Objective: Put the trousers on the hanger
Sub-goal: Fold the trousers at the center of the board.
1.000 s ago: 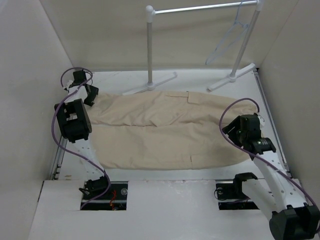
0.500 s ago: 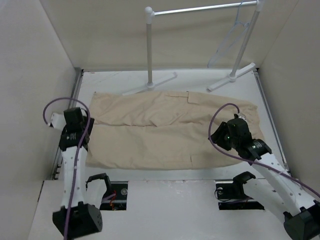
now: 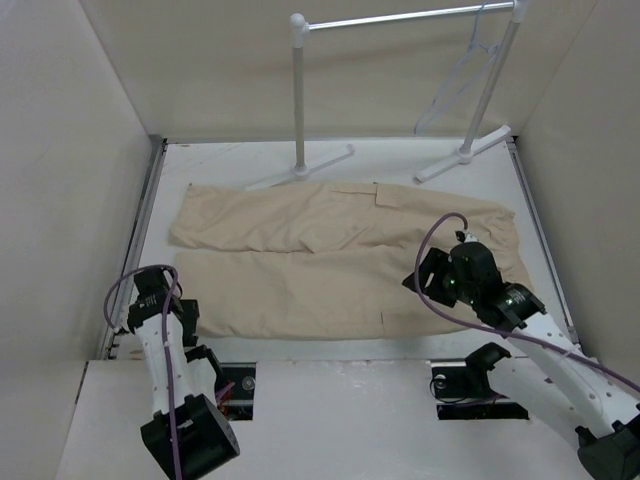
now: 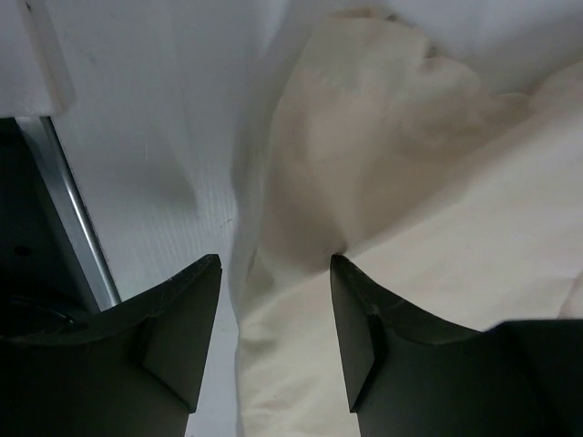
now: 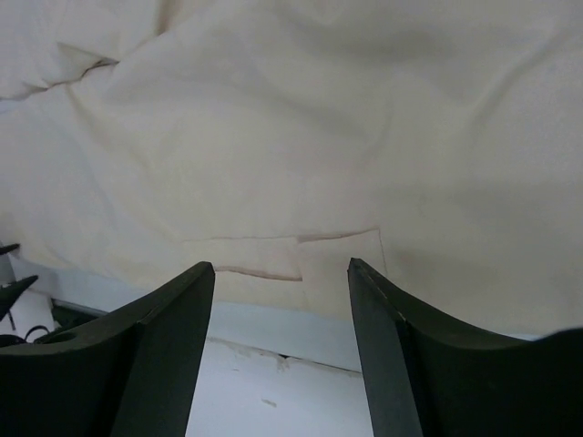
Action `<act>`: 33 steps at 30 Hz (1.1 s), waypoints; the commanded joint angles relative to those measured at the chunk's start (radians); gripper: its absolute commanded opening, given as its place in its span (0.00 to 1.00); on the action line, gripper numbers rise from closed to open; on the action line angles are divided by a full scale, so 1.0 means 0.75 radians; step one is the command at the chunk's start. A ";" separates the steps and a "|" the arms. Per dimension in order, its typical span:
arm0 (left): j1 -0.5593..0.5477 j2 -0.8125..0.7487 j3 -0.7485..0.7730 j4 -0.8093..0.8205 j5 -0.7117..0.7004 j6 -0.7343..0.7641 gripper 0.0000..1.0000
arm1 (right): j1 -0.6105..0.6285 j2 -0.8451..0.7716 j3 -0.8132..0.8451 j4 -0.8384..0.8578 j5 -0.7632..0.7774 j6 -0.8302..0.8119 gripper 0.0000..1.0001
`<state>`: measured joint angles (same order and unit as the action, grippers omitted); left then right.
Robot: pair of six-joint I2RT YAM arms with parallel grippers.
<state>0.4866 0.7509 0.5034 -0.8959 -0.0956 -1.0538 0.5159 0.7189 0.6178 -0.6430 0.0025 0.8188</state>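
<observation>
The beige trousers (image 3: 340, 260) lie spread flat across the table, their legs running left to right. The pale hanger (image 3: 455, 85) hangs from the rack's bar at the back right, far from both arms. My left gripper (image 3: 186, 318) is low at the trousers' near-left corner. Its jaws stand open, with the cloth's edge (image 4: 410, 209) lying loose under the gap (image 4: 275, 273). My right gripper (image 3: 420, 284) hovers open over the trousers' right part. In the right wrist view a pocket flap (image 5: 264, 257) shows just beyond the open gripper (image 5: 281, 269).
A white-posted clothes rack (image 3: 298, 100) with a metal bar stands at the back, its feet just behind the trousers. A metal rail (image 4: 77, 228) runs along the table's left edge beside my left gripper. The table's front edge (image 5: 273, 332) lies just below the trousers. Walls close in on three sides.
My left arm has swung from the trousers' far-left corner down to their near-left corner. My right arm has shifted left and nearer, over the cloth. The trousers lie as before.
</observation>
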 commanded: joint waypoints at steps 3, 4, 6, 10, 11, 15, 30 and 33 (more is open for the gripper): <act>0.021 0.111 -0.129 0.131 0.042 -0.106 0.48 | -0.081 -0.020 -0.008 0.033 -0.042 -0.002 0.69; 0.025 0.136 -0.139 0.161 0.015 -0.104 0.47 | -0.102 -0.028 -0.004 0.023 -0.034 0.002 0.69; 0.033 0.179 -0.154 0.241 -0.003 -0.102 0.37 | -0.167 -0.040 -0.004 0.000 -0.020 0.015 0.69; 0.009 0.148 -0.133 0.395 0.009 -0.100 0.11 | -0.382 -0.071 -0.024 -0.073 0.039 0.007 0.69; -0.007 0.132 -0.107 0.409 0.009 -0.098 0.08 | -0.457 -0.079 -0.026 -0.104 0.056 0.000 0.69; -0.134 0.089 0.026 0.391 -0.040 -0.059 0.03 | -0.662 -0.085 0.004 -0.208 0.158 0.055 0.68; -0.470 -0.071 0.047 0.417 -0.079 -0.059 0.03 | -1.190 0.256 -0.014 -0.149 0.445 0.105 0.58; -0.502 -0.048 0.065 0.432 -0.087 -0.061 0.03 | -1.194 0.365 -0.028 -0.110 0.424 0.107 0.58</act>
<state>0.1284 0.7074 0.5323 -0.5869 -0.1421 -1.1007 -0.3733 0.9451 0.6048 -0.7986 0.3058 0.9028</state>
